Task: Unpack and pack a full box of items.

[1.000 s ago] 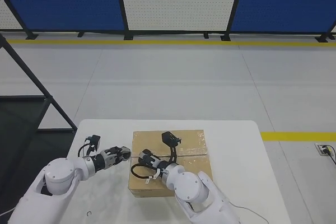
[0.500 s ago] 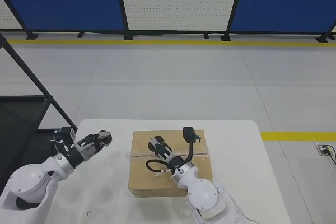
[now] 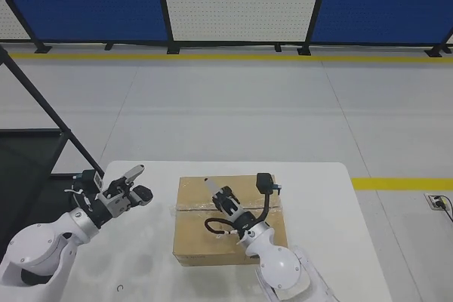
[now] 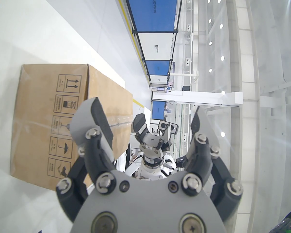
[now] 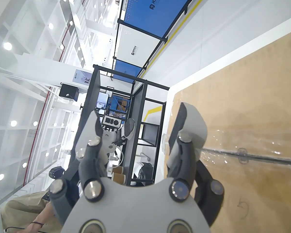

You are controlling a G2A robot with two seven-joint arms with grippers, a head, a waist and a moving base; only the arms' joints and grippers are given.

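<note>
Beneath the right jaws sat the closed brown cardboard box, square on the white counter. Its top flaps were sealed by a strip of clear tape along the middle seam. Those right jaws hung spread and empty over the box's top, above one end of the seam. They were raised clear of the cardboard, not touching it. Off to the side of the box, apart from it, the left jaws were held over the counter, likewise spread wide with nothing between them. Ahead of the left jaws stood the box's side wall with its black printed handling symbols, and the right jaws showed beyond, past the box's top edge. Farther out past the left jaws rose a black metal frame on the floor.
</note>
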